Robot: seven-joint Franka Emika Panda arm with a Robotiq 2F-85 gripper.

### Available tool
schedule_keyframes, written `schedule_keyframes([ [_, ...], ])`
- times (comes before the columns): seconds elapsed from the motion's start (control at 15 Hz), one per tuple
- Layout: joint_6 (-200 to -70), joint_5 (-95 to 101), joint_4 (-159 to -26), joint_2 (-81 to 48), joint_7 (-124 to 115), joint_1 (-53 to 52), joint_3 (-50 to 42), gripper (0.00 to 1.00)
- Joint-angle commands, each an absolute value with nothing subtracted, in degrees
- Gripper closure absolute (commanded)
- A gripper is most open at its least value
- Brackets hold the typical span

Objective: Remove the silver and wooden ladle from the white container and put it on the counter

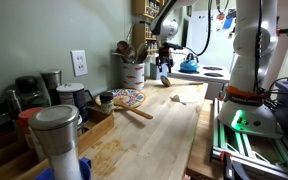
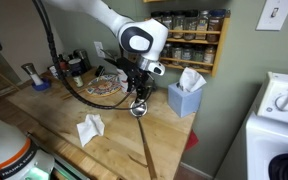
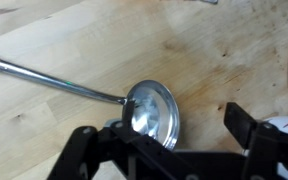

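The ladle (image 3: 152,108) lies on the wooden counter (image 3: 104,40). Its silver bowl is tipped on edge, and its handle runs off to the left. My gripper (image 3: 184,125) hovers above it, open, with the bowl below the fingers, not between them. In both exterior views the gripper (image 2: 137,92) (image 1: 164,68) hangs low over the counter (image 2: 54,120), with the ladle bowl (image 2: 139,110) under it. The white container (image 1: 134,73) stands by the wall with wooden utensils in it, a short way from the gripper. In an exterior view the arm hides it.
A blue tissue box (image 2: 184,98) stands close beside the gripper. A patterned plate (image 1: 127,97) and a wooden spatula (image 1: 139,112) lie nearby. A crumpled white napkin (image 2: 90,128) lies on the counter. A steel canister (image 1: 56,135) is in the foreground. A stove with a blue kettle (image 1: 189,65) is beyond.
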State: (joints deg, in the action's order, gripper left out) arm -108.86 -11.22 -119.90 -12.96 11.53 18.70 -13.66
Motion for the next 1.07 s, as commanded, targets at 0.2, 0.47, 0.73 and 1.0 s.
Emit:
schedule_keyframes([
  [0.2,-103.62,-14.3,-122.28,-2.04,19.02,22.54,-17.71,0.0],
  [0.47,-105.53,-9.45,-125.85,7.55,15.98,21.57,-19.01,0.0],
  [0.73,-111.72,-3.02,-132.26,19.74,16.97,20.06,-17.53,0.0],
  [1.0,-111.41,-0.14,-131.54,21.2,16.87,18.12,-17.42,0.0],
])
